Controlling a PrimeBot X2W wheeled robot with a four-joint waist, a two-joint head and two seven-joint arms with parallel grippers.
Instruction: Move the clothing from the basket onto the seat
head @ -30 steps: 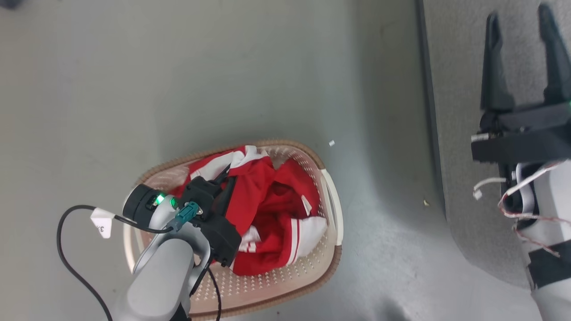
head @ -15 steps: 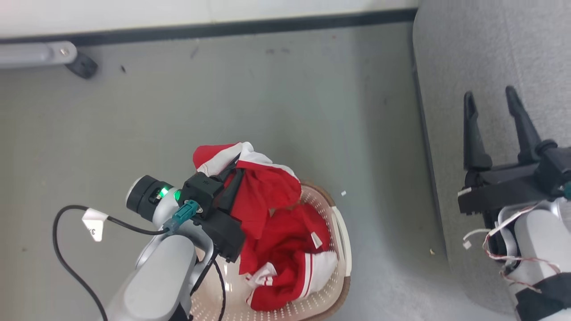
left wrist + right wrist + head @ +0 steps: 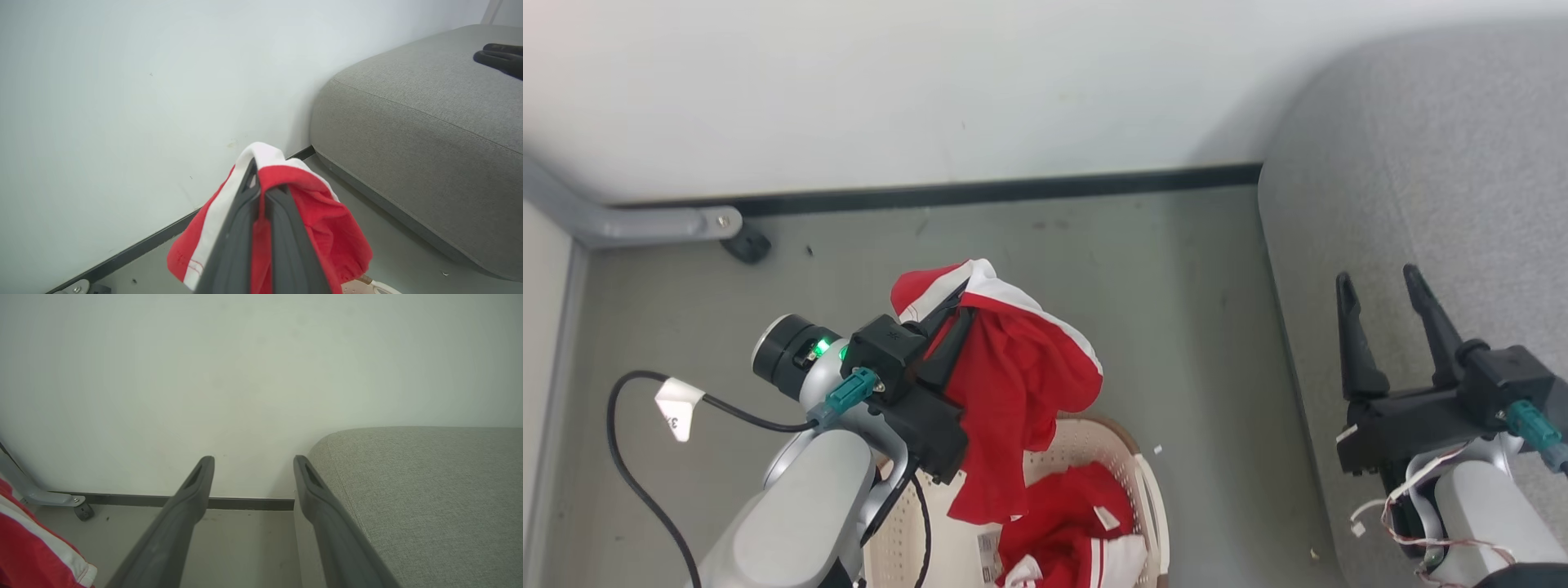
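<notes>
**Left gripper [image 3: 954,314] holds red garment [image 3: 1013,376] above basket [image 3: 1086,437]**

Head view: the gripper is clamped on the garment, and a second piece [image 3: 1070,523] lies in the basket. Left wrist view: cloth is pinched near the seat [image 3: 408,122]. Right wrist view: right gripper [image 3: 253,460] is spread wide and empty at the seat's edge.

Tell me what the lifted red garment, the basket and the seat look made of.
The lifted red garment: thin soft sports fabric, matte; it drapes in loose folds from the left pincer. The basket: likely moulded cream plastic, with rows of small holes and a brown, woven-looking rim. The seat: grey woven upholstery, matte, with visible weave and a stitched seam; probably padded.
</notes>
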